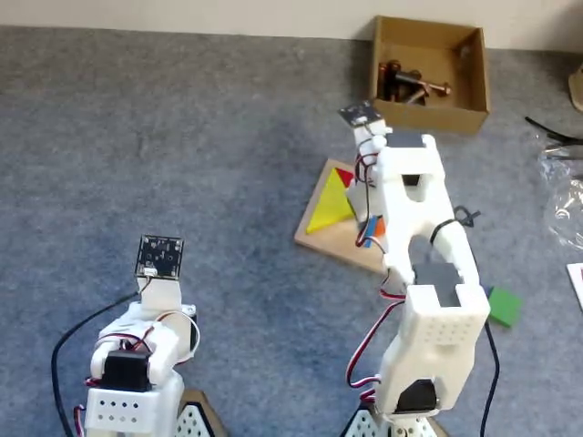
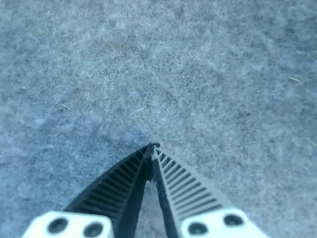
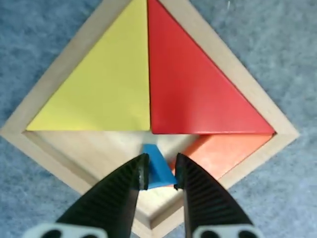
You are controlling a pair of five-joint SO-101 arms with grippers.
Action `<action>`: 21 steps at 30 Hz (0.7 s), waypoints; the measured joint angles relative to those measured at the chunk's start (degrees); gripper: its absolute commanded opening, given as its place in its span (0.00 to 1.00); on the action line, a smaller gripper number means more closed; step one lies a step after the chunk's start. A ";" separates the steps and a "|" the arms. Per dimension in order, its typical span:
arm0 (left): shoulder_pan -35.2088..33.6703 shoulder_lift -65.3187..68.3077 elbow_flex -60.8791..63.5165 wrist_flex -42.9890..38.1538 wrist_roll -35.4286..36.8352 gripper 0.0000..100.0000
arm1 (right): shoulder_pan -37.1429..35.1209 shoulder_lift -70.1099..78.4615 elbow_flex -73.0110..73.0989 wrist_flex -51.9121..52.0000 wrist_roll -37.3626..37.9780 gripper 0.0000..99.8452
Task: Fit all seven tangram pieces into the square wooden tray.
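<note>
The square wooden tray [image 3: 233, 75] lies on the carpet under my right arm. A yellow triangle [image 3: 104, 84] and a red triangle [image 3: 193, 84] fill one half of it, and an orange piece [image 3: 223, 151] sits along a rim. My right gripper [image 3: 160, 173] is shut on a small blue piece [image 3: 154, 157] just over the tray's bare floor, beside the orange piece. In the high view the tray [image 1: 328, 244] shows yellow [image 1: 330, 209] and red [image 1: 344, 176]. A green piece [image 1: 503, 305] lies on the carpet beside the right arm. My left gripper [image 2: 151, 147] is shut over bare carpet.
A cardboard box [image 1: 428, 100] with metal parts stands beyond the tray. A clear plastic bag [image 1: 565, 200] and cables lie at the far right edge. Grey carpet stretches across the left half of the scene, around the left arm [image 1: 146, 337].
</note>
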 measured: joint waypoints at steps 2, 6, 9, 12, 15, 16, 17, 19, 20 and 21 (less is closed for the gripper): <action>0.00 0.00 0.00 0.00 0.00 0.01 | 0.09 0.00 0.00 0.00 1.41 0.10; 0.00 0.00 0.00 0.00 0.00 0.01 | 0.44 0.00 0.00 0.00 2.73 0.10; 0.00 0.00 0.00 0.00 0.00 0.01 | 1.23 0.00 -0.35 0.00 3.60 0.10; 0.00 0.00 0.00 0.00 0.00 0.01 | 2.11 0.00 -1.32 0.09 4.66 0.10; 0.00 0.00 0.00 0.00 0.00 0.01 | 3.08 0.00 -1.58 0.09 5.19 0.10; 0.00 0.00 0.00 0.00 0.00 0.01 | 3.43 0.00 -1.58 0.09 5.27 0.10; 0.00 0.00 0.00 0.00 0.00 0.01 | 3.78 0.00 -1.58 0.09 5.27 0.10; 0.00 0.00 0.00 0.00 0.00 0.01 | 4.40 0.00 -1.58 0.09 5.27 0.10; 0.00 0.00 0.00 0.00 0.00 0.01 | 4.66 0.00 -1.58 0.09 5.27 0.10; 0.00 0.00 0.00 0.00 0.00 0.01 | 4.92 0.00 -1.58 0.09 5.27 0.10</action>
